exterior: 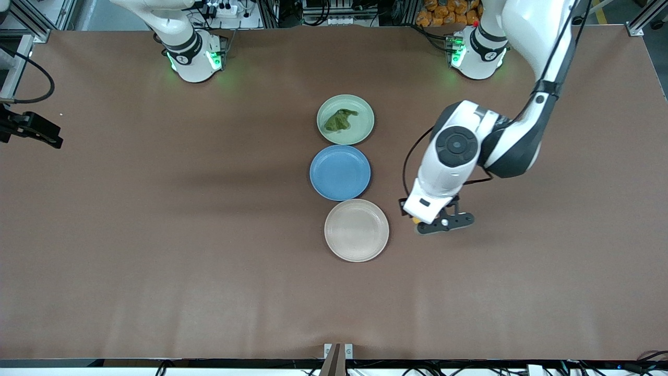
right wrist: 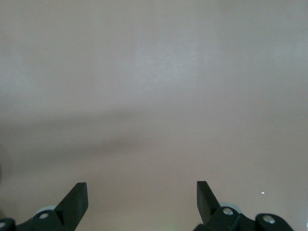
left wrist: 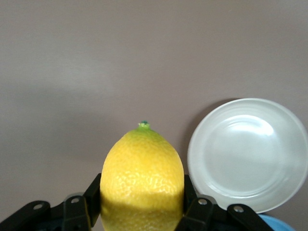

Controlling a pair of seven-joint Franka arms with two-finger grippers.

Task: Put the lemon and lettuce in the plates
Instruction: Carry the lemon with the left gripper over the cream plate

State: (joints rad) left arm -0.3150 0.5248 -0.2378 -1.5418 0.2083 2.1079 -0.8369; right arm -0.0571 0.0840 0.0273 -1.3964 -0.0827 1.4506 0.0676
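My left gripper point(exterior: 420, 222) is shut on the yellow lemon point(left wrist: 142, 173), its green nub pointing away from the wrist. It hangs over bare table just beside the cream-white plate point(exterior: 356, 230), toward the left arm's end; only a sliver of the lemon point(exterior: 416, 220) shows under the hand in the front view. That plate point(left wrist: 250, 154) holds nothing. The dark green lettuce point(exterior: 339, 120) lies in the mint green plate point(exterior: 362, 110), the plate farthest from the front camera. My right gripper point(right wrist: 142, 186) is open over bare table with nothing between its fingers, and that arm waits.
A blue plate point(exterior: 340, 172) with nothing in it lies between the mint and cream plates, the three forming a row down the table's middle. Brown table cloth point(exterior: 156, 235) stretches out on both sides of the row.
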